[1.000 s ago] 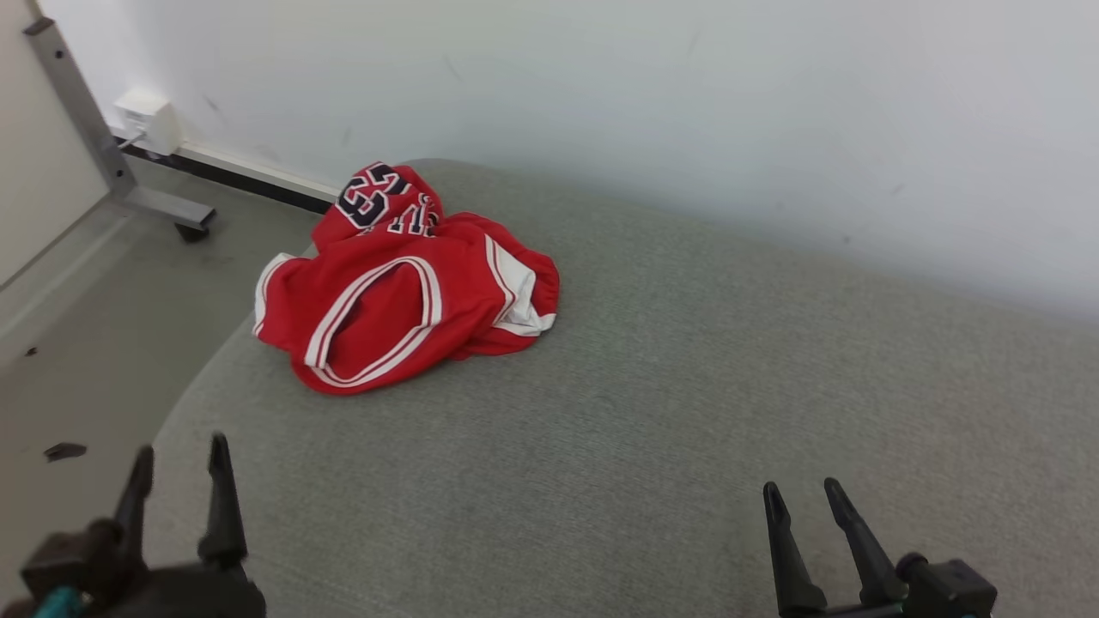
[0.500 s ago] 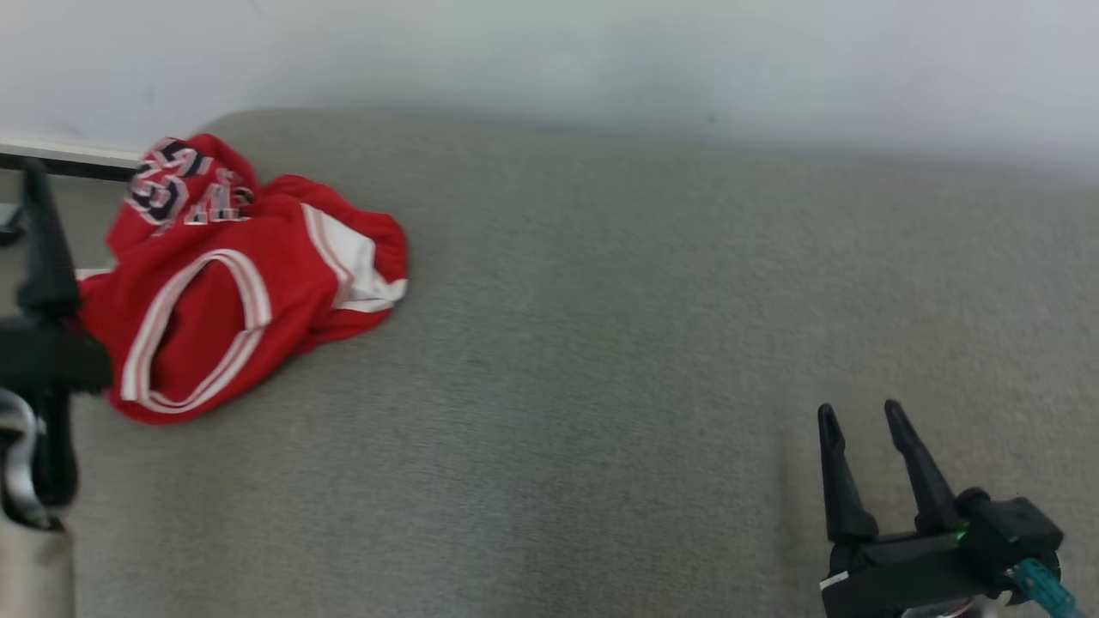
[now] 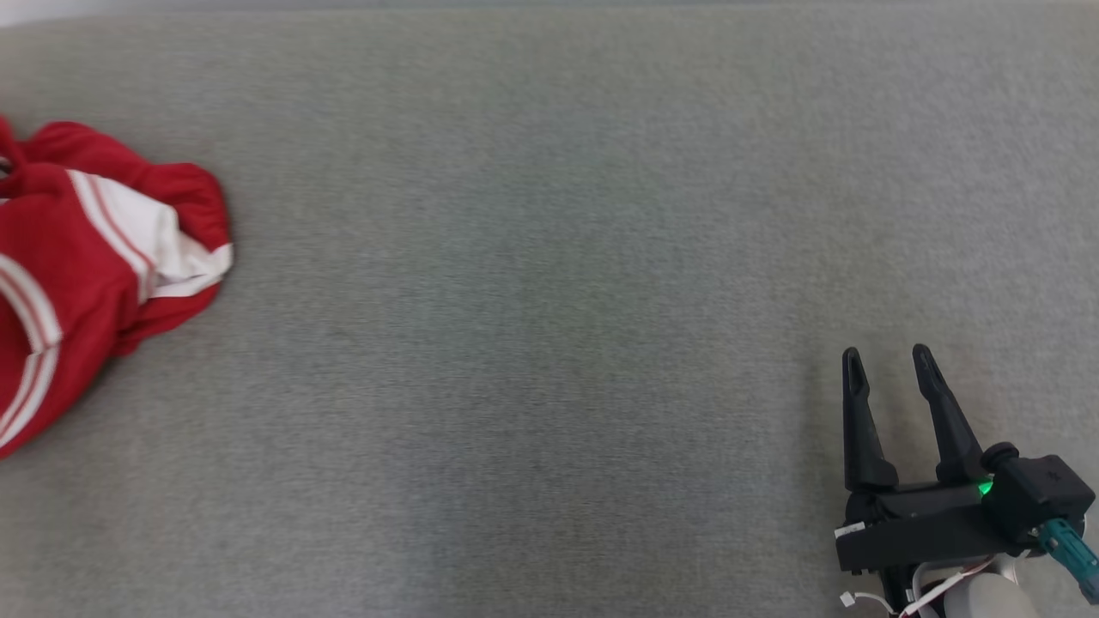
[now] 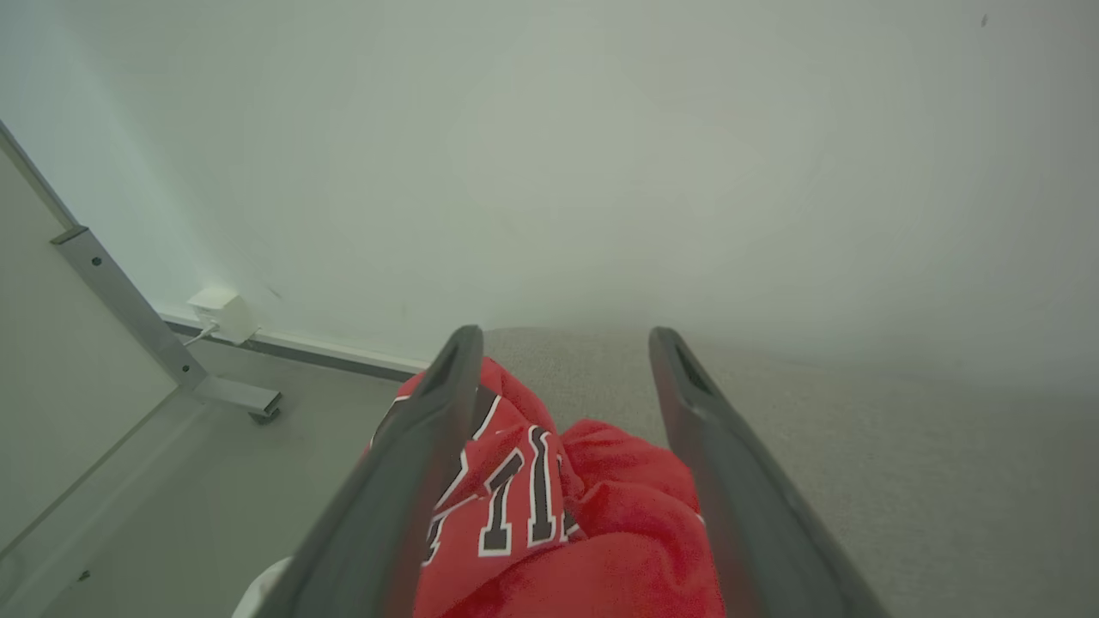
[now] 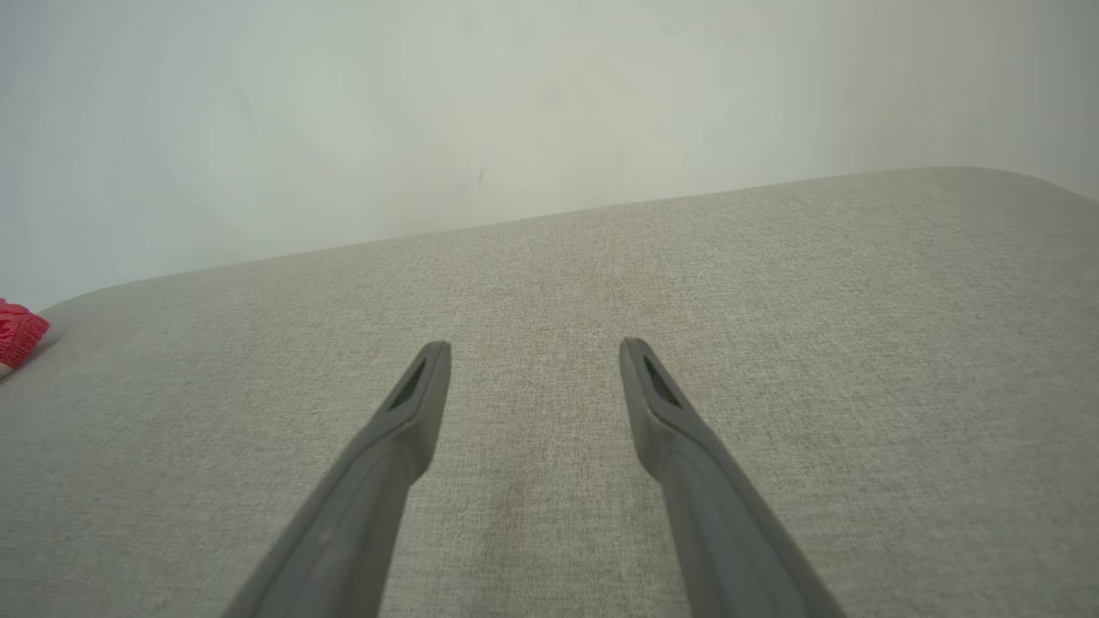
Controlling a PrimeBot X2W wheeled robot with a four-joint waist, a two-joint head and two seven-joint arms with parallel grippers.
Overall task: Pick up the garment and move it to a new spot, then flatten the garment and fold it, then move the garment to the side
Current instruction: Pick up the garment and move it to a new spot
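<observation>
Garment: We see a crumpled red knit garment (image 3: 86, 257) with white stripe trim and dark, white-edged lettering. It lies bunched in an unfolded heap.
Surface: A pale grey, woven-fabric padded surface (image 3: 549, 300) lies under the garment and stretches bare well away to the garment's right.
Left gripper: The left gripper (image 4: 564, 332) hangs close over the garment. In the left wrist view the lettered red folds show between its two long dark fingers. Its jaws are spread wide and pinch nothing. We cannot tell whether either finger touches the cloth.
Right gripper: The right gripper (image 3: 886, 352) sits well apart from the garment, far to the garment's right, over bare grey fabric. Its jaws are spread, with nothing between them.
Wall: A plain pale wall (image 4: 549, 172) rises behind the garment.
Floor: A smooth grey floor (image 4: 258, 481) lies beside the garment on its left.
Other things: Beyond the garment, on that floor, stands a slanted grey metal leg (image 4: 129, 300). A small white box (image 4: 221, 313) sits at the foot of the wall.
</observation>
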